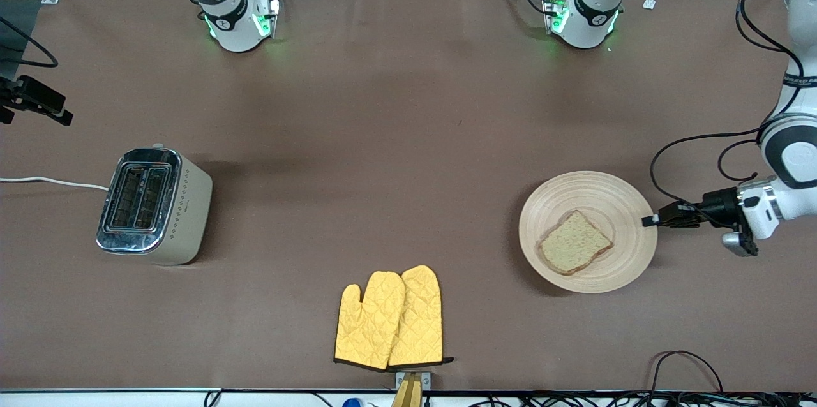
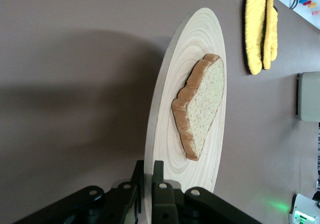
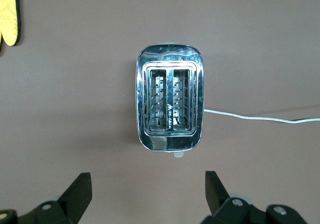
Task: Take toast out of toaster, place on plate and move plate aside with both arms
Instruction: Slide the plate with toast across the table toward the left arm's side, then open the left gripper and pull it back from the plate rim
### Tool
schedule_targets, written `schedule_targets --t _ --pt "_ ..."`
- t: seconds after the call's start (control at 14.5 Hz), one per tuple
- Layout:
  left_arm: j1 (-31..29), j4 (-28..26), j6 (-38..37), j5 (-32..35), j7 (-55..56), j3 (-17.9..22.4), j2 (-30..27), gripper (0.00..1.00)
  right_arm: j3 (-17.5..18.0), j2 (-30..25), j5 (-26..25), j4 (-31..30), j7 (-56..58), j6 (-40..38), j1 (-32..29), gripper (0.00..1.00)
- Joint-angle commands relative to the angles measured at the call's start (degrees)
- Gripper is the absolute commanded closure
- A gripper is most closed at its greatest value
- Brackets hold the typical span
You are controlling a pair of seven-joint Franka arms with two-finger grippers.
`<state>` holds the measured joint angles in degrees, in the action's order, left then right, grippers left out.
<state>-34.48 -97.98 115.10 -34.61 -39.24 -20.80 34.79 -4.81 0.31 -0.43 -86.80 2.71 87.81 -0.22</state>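
Toast (image 1: pixel 576 242) sits flat on plate (image 1: pixel 587 196), toaster (image 1: pixel 153 206) slots empty. Left gripper (image 1: pixel 650 221) pinches the plate rim at its 3 o'clock edge, fingers clamped tight for the slide. Right gripper (image 3: pixel 147 196) hangs over the toaster, fingers spread wide, holding nothing.

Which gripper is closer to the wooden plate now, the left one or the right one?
Left. The left gripper is shut on the rim of the wooden plate. The right gripper is open above the toaster, at the right arm's end of the table.
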Motion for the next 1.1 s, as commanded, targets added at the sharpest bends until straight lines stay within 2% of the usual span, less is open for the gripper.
schedule_targets --t 0.0,0.21,0.28,0.34,0.48,0.55,0.62,0.89,1.03 --pt "-3.8 0.6 -1.7 0.1 -4.0 -0.8 3.0 1.0 -0.5 -1.1 -0.6 -1.1 -0.8 0.4 0.8 0.0" --pt "-5.8 0.5 -1.7 0.1 -5.3 -0.7 5.8 0.97 -0.4 -1.1 -0.6 -1.0 -0.8 0.3 0.9 0.0" --pt "-6.1 0.5 -1.7 0.1 -5.4 -0.7 6.6 0.9 -0.4 -1.2 -0.6 -1.0 -0.8 0.2 1.0 0.0" --pt "-6.3 0.7 -1.7 0.1 -5.4 -0.6 7.1 0.78 -0.4 -1.2 -0.7 -1.0 -0.8 0.2 1.0 0.0" --pt "-6.2 0.9 -1.6 0.1 -5.0 -0.6 7.1 0.22 -0.3 -1.2 -0.6 -1.0 -0.8 0.3 1.0 0.0" --pt "-5.9 2.3 -1.7 0.2 -4.8 -0.6 7.0 0.0 -0.3 -1.2 -0.6 -1.0 -0.9 0.3 1.1 0.0" --pt "-5.4 3.2 -1.7 1.4 -4.6 -0.4 6.7 0.0 -0.2 -1.2 -0.6 -1.0 -0.9 0.3 1.2 0.0" --pt "-3.7 9.9 -1.7 15.3 2.9 -2.7 4.9 0.0 -0.2 -1.2 -0.6 -0.9 -1.0 0.2 1.2 0.0" --pt "-2.2 10.6 -2.0 20.6 7.5 -3.6 2.3 0.0 -0.2 -1.2 -0.6 -0.9 -1.0 0.1 1.2 0.0"
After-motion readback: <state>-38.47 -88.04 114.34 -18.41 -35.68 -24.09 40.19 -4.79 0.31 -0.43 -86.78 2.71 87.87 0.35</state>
